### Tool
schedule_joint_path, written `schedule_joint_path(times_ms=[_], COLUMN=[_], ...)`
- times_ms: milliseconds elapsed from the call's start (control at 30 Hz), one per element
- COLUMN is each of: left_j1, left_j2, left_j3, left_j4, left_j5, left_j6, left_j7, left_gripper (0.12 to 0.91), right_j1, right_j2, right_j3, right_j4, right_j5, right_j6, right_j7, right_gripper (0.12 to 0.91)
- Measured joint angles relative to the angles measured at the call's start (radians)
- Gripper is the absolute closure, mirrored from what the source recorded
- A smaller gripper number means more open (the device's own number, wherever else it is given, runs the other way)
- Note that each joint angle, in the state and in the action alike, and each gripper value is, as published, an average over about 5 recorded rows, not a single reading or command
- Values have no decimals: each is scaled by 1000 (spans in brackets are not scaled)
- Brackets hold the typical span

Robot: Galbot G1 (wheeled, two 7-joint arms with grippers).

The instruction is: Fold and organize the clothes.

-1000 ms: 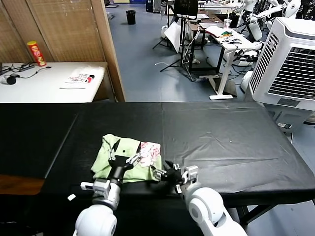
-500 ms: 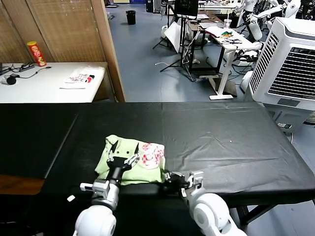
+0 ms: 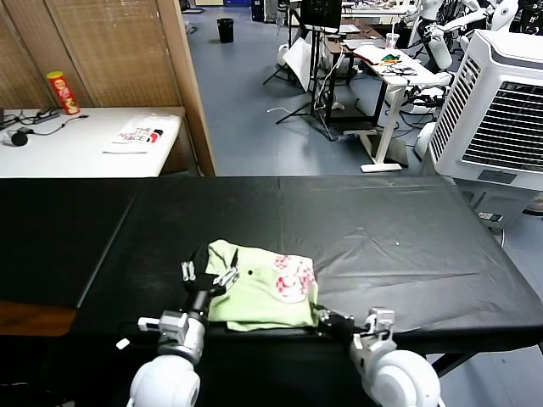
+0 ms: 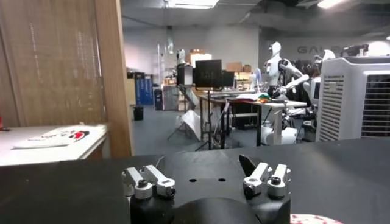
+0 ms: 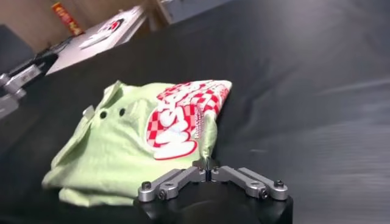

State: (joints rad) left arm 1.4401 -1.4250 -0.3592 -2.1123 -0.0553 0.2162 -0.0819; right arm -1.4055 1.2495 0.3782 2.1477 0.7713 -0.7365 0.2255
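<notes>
The clothes are one pale lime-green T-shirt (image 3: 254,288), lying folded in a bundle near the black table's front edge with its red-pink checkered print (image 3: 293,275) facing up. My right gripper (image 3: 326,319) sits low at the shirt's near right corner. In the right wrist view this gripper (image 5: 208,170) is shut on a thin pinch of the shirt's (image 5: 116,146) hem. My left gripper (image 3: 207,272) hovers open over the shirt's left end, holding nothing. The left wrist view shows its fingers (image 4: 149,182) spread wide, and the print (image 4: 312,218) just peeks in at the edge.
The black table (image 3: 399,229) stretches wide to the right and back. A white side table (image 3: 76,144) at the back left carries a red can (image 3: 63,91) and a white packet (image 3: 140,133). A large white air cooler (image 3: 501,102) stands at the right.
My right gripper closed on the shirt's hem and moved right, dragging the shirt rightward along the front edge. The left gripper stayed open in place.
</notes>
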Motion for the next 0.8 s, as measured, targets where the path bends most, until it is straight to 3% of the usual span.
schedule_joint_path(times_ms=[200,433,567,633,800], left_j1=[3,1,4,8,21], left_j2=[-6,-7,-10,-10,-12], left_j3=[-1,-4,-5,-7,-19], left_j4=[5,21,26,26,27], left_j5=[-3,-15,-16,-16,-20], left_j6=[1,3,3,1,-8], left_j7=[-2,-6,-7,-8,-10], left_gripper=[232,232,232,232,232], right_j1=[-25,-47,-21,0,58], right_j2=[-45,-84,-76,-67,-49], right_j3=[48,67,47,31,-6], right_j4=[37,94,76,50,-31], right_j5=[-28,-144,-234,-284,-390], right_j6=[0,0,59,113,190], right_j7=[-27,-82,-124,-140,-165], right_gripper=[858,488,302,254,228])
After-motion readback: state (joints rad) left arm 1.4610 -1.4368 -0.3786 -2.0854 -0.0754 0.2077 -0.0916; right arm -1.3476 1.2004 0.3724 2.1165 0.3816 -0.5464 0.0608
